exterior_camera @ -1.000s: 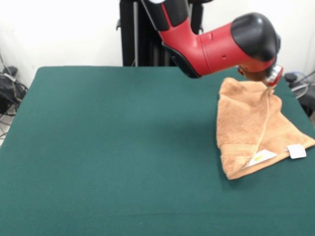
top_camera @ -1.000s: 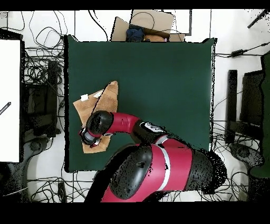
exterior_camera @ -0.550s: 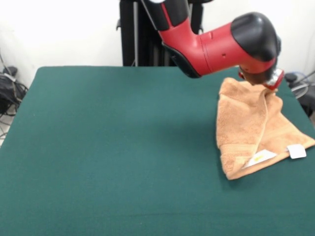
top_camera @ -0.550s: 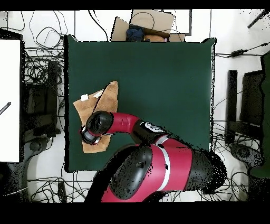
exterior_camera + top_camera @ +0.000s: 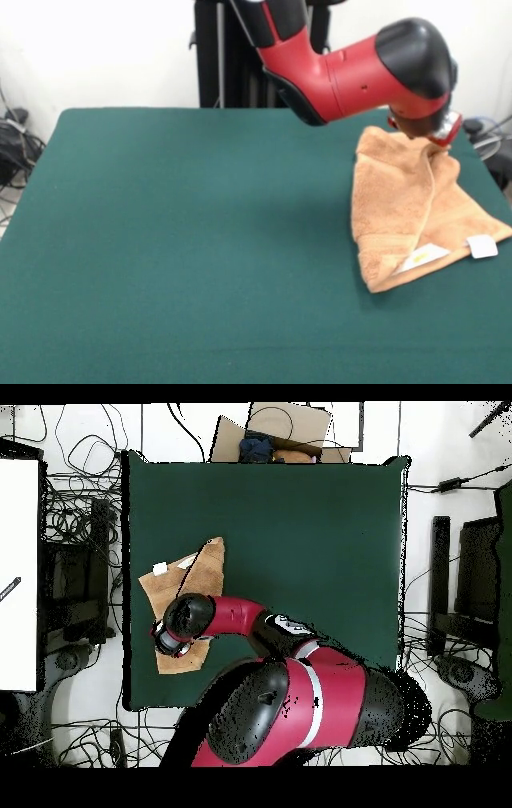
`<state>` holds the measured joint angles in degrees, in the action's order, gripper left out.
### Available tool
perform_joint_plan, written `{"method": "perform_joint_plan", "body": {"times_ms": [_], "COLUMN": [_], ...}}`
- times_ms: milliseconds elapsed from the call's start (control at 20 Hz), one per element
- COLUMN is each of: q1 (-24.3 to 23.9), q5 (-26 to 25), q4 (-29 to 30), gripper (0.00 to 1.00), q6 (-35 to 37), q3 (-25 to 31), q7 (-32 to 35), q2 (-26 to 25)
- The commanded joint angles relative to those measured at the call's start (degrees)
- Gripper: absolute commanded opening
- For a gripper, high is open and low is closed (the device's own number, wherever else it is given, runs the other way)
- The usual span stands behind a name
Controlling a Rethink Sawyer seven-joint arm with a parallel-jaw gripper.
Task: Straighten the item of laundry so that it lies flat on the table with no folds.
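At the right side of the broad dark green cloth-topped counter (image 5: 176, 240), in the front view, a light orange-tan terry-cloth towel (image 5: 404, 216) is lying bunched and folded, its near edge showing a small white tag (image 5: 482, 246) and a pale label (image 5: 424, 256). The red and black arm (image 5: 352, 68) is reaching down over the towel's far end, where the cloth is rising to a peak. The jaws are hidden behind the wrist, so I cannot tell whether they are gripping the cloth.
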<state>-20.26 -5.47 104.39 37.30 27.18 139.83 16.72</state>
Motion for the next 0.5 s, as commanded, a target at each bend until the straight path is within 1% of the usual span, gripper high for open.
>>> {"method": "perform_joint_plan", "body": {"times_ms": [50, 500], "q1": [0.70, 1.03], "q5": [1.34, 1.27], "q4": [-3.32, -4.25], "gripper": [1.00, 1.00], "q6": [-2.78, -1.47], "q3": [-1.95, -2.54], "q7": [3.90, 3.78], "q2": [1.45, 2.25]}}
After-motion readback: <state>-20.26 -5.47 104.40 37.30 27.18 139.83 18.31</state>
